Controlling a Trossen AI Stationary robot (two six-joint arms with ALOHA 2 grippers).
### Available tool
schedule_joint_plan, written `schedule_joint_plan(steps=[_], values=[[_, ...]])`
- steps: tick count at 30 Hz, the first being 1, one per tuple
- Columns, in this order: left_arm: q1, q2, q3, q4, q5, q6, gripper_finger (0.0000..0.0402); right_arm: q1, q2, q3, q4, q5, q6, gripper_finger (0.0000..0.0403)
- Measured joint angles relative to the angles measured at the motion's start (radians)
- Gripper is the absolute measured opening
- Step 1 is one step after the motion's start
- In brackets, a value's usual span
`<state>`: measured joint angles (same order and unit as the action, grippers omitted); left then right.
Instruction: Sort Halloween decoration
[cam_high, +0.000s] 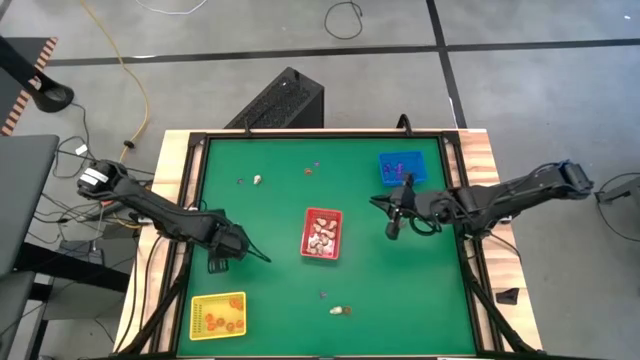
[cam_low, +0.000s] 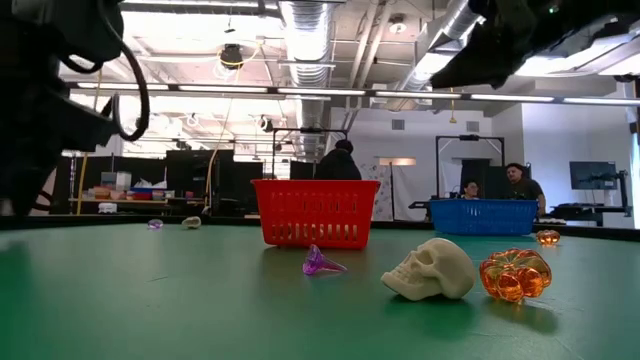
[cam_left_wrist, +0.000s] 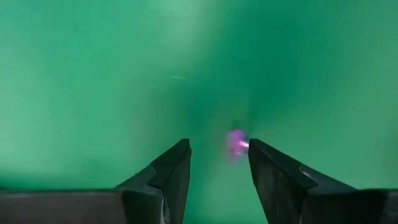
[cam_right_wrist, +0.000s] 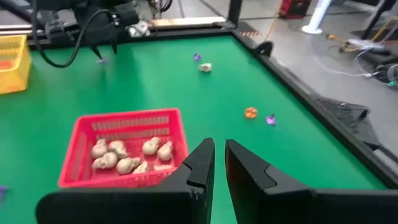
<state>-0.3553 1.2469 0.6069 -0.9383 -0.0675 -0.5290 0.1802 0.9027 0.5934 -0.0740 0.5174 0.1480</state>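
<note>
My left gripper (cam_left_wrist: 217, 149) points down at the green table, left of the red tray (cam_high: 322, 250), and is open. A small purple trinket (cam_left_wrist: 236, 143) shows blurred by the inner side of one fingertip; it also shows just under that gripper (cam_right_wrist: 106, 48) in the right wrist view. My right gripper (cam_right_wrist: 219, 148) hovers between the red tray and the blue tray (cam_high: 402, 157), shut, with nothing between its fingers. Loose trinkets lie on the table: a cream skull (cam_low: 430, 268), an orange pumpkin (cam_low: 515, 275) and a purple piece (cam_low: 322, 262) near the front. My left gripper stands open over the purple trinket (cam_left_wrist: 236, 143), which lies against the inner side of one fingertip (cam_left_wrist: 264, 155). Whether that finger touches it, and whether it is on the table or off it, I cannot tell because of blur.
The red tray (cam_right_wrist: 81, 155) holds several cream skulls, the yellow tray (cam_high: 200, 325) at the near left holds orange pieces, and the blue tray holds purple ones. More trinkets lie at the far left (cam_high: 258, 180) and far middle (cam_high: 309, 171). A raised black frame (cam_high: 195, 200) edges the table.
</note>
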Motion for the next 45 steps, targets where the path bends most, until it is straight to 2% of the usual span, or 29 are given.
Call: schedule_joint_plan(steps=[5,19,33,40,43,45], values=[[0.000,0.000,-0.042,0.069,0.098,0.036,0.0145,-0.019,0.033,0.000,0.000,-0.039,0.001,0.0069],[0.000,-0.003,-0.089,0.111,0.095,0.029,0.0091,-0.026,0.064,0.000,0.003,-0.046,0.001,0.0069],[0.000,0.004,-0.052,0.080,0.096,0.011,0.0007,-0.026,0.066,0.000,0.004,-0.046,0.001,0.0069],[0.014,0.003,0.058,0.091,0.026,0.038,0.0001,-0.022,0.054,0.000,-0.004,-0.046,0.001,0.0069],[0.040,0.002,0.105,0.177,-0.053,0.072,0.0001,-0.008,0.020,0.000,-0.031,-0.046,0.001,0.0069],[0.065,0.002,0.112,0.328,-0.117,0.129,0.0000,0.002,-0.011,0.000,-0.047,-0.046,0.001,0.0069]])
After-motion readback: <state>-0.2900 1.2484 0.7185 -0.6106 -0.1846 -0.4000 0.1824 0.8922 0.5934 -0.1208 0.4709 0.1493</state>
